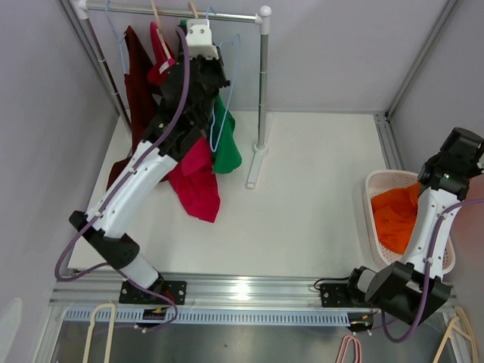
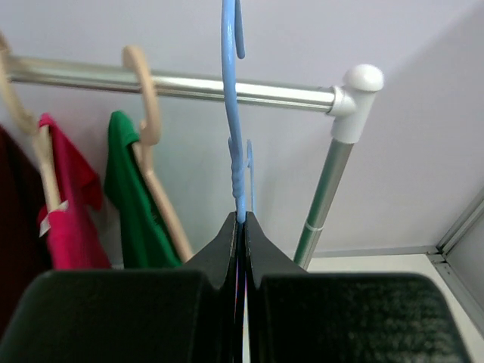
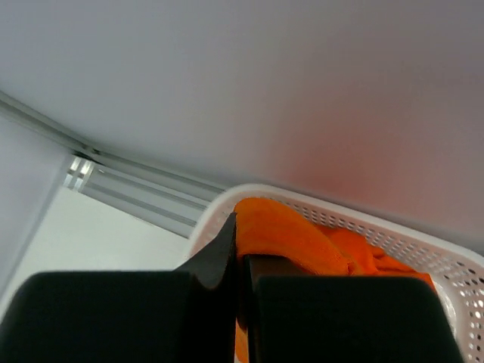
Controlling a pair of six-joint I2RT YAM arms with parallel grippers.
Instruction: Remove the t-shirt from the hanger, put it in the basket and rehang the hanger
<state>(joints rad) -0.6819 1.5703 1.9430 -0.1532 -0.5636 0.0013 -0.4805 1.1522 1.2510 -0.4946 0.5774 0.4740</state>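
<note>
T-shirt [image 1: 393, 215], orange, lies bunched inside the white basket [image 1: 370, 198] at the right edge of the table [image 1: 318, 197], on no hanger. Same cloth fills the basket in the right wrist view [image 3: 302, 234].

Right gripper [image 3: 236, 227] sits just above the basket with its jaws pressed together. The orange cloth is right behind the tips; cannot tell whether any fabric is caught between them.

Left arm reaches up to the clothes rack at the back left. Left gripper [image 2: 240, 219] is clamped on the neck of a blue hanger [image 2: 231, 113], fingers tight on either side of it. The hanger is bare, and its thin blue outline [image 1: 219, 125] hangs in front of the green shirt. Its hook rises past the rail [image 2: 197, 87] and out of frame, so cannot tell if it rests on the rail.

On the rail:
- dark red shirt [image 1: 138, 83], furthest left
- pink-red shirt [image 1: 198, 178], hanging low, partly behind the left arm
- green shirt [image 1: 225, 147], nearest the rack post [image 1: 262, 83]

The pink-red and green shirts hang on wooden hangers [image 2: 147, 128].

Spare hangers lie below the arm bases: beige [image 1: 98, 333], pink [image 1: 349, 349], beige [image 1: 461, 336].
</note>
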